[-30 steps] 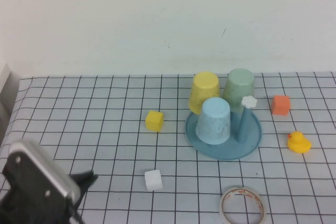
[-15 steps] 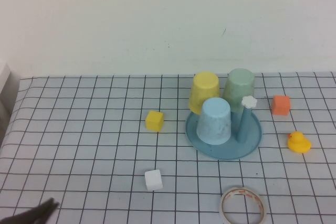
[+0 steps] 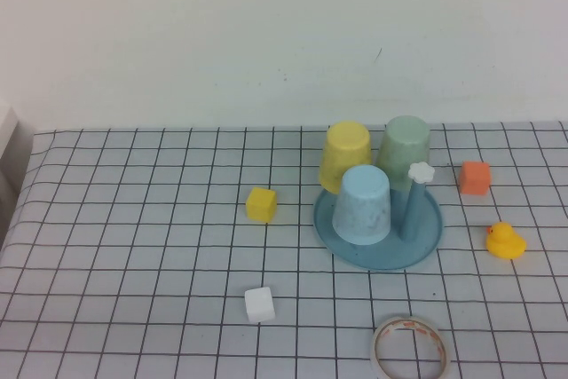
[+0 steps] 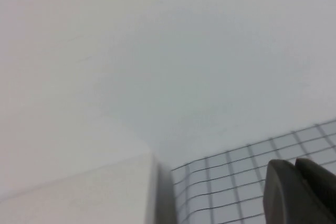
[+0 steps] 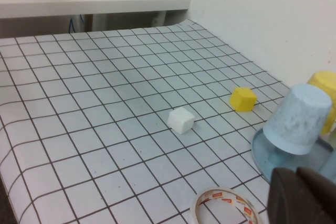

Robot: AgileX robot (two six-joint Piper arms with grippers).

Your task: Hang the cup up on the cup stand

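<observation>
On cup stand (image 3: 426,239): light blue cup (image 3: 362,204) inverted; both tools off-table.

The cup (image 3: 363,204) sits upside down on the cup stand (image 3: 378,256), at its near left part, just beside a bare peg (image 3: 414,202) with a white flower cap. Behind it stand the yellow cup (image 3: 345,156) and the pale green cup (image 3: 404,149) (both also inverted). On the checked cloth (image 3: 133,237) lie a yellow cube (image 3: 261,204), a white cube (image 3: 259,304), an orange cube (image 3: 475,177), a rubber duck (image 3: 504,241) and a tape roll (image 3: 409,350). Neither the left gripper nor the right gripper appears here.
</observation>
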